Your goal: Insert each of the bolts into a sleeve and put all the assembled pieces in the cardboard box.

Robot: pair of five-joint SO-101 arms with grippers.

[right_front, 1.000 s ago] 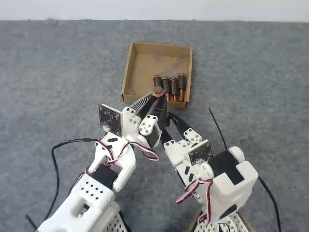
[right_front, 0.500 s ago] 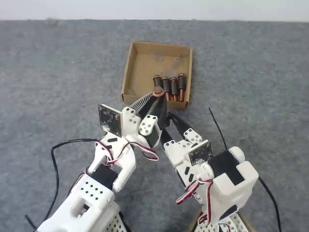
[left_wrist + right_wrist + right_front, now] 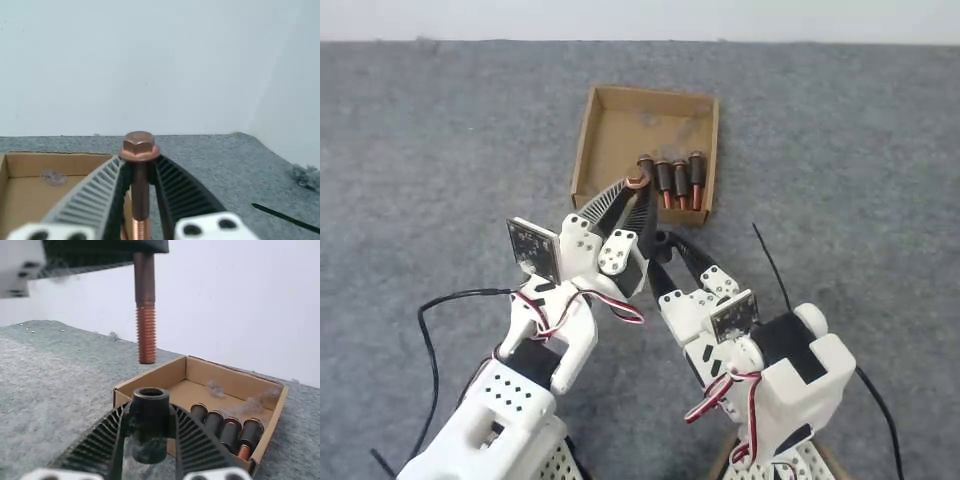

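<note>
Above, bolt (image 3: 146, 315): left gripper (image 3: 139, 167) jaws pinch it, threads down.
Sleeve (image 3: 150, 402): right gripper (image 3: 149, 417) jaws clamp it — opening up.
Bore: I'd centre the tip first, then lower straight.

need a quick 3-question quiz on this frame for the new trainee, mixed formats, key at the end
1. True or false: the bolt in the left gripper is already seated in the sleeve.
2. How many assembled pieces lie in the cardboard box? A) two B) four C) six
3. Fill in: the sleeve is held by the ___ gripper.

Key:
1. False. The bolt's threaded tip hangs above the sleeve's opening.
2. B.
3. Right. The right gripper is shut on it, opening facing up.
</note>
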